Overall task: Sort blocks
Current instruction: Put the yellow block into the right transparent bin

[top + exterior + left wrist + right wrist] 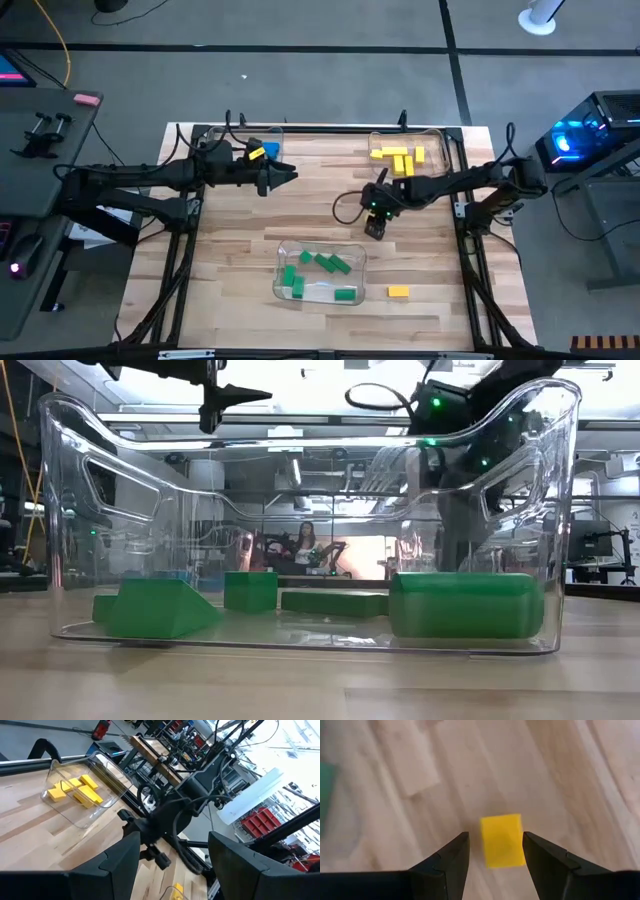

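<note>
High view: right gripper (pixel 375 229) hangs mid-table, empty; left gripper (pixel 287 176) is spread, holding nothing. Wooden table (pixel 240 260) carries a green-block tray (pixel 322 273), a yellow-block tray (pixel 400 157) and a loose yellow block (pixel 398 292). Right wrist view: fingers (pixel 447 865) parted, yellow block (pixel 502 840) between and below them, untouched.

Near tray (pixel 282 270): holds several blocks (pixel 325 263)
Far-right tray (pixel 440 140): holds blocks (pixel 393 157)
Far-left tray (pixel 272 135): blocks inside
Loose block (pixel 398 292): on table (pixel 240 225), right of near tray
</note>
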You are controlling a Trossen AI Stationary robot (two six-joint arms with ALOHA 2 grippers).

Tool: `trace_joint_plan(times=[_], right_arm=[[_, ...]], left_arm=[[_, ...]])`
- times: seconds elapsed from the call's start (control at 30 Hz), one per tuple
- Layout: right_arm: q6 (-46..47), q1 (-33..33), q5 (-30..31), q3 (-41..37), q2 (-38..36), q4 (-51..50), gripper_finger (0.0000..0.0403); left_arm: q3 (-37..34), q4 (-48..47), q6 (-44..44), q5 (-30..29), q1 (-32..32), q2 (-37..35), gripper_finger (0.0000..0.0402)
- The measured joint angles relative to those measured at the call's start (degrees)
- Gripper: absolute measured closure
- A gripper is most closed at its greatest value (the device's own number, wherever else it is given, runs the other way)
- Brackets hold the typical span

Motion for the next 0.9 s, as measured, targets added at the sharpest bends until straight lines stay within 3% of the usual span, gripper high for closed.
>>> trace_joint_plan(times=[0.27, 0.73, 0.9], right_arm=[[0.9, 0.9, 0.3, -4.9, 0.0, 6.4, 0.0222], [-5.0, 2.3, 0.1, -4.9, 5.8, 13.1, 0.0222], [-4.3, 2.4, 0.5, -4.9, 5.8, 12.6, 0.0264]], left_arm=[[0.0, -1.0, 0.0, 0.0, 0.0, 0.0, 0.0181], [0.0, -1.1, 1.0, -0.1, 0.0, 0.0, 0.0181], [0.0, -1.1, 1.0, -0.1, 0.0, 0.0, 0.0181]])
